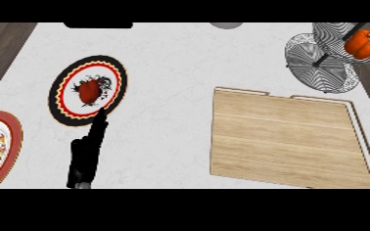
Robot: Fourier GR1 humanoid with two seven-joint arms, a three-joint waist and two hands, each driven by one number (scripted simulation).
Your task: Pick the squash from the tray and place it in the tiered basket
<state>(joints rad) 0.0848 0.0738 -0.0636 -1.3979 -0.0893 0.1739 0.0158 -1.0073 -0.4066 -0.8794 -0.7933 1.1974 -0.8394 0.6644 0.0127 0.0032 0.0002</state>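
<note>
Squash (359,44) sits far off on our right, orange and round, already inside the tiered basket (318,61), in its upper bowl near the edge of what we can see. The basket is made of thin wires, so we can look right through it to the counter (173,54). The wooden tray (285,144) lies near us on the right, just in front of the basket, and nothing rests on it now. We think that means the job is as good as done, since the squash is where it should be. Our left hand (88,149) is on the left side, with its fingers straight and stretched out, holding nothing. Its tip reaches the near rim of a round plate (110,100) with a dark edge, and a small red thing (88,91) lies in the middle of that plate. We can't tell what the red thing is. Another plate (9,144) peeks in at the far left edge. We do not see our right hand anywhere.
</note>
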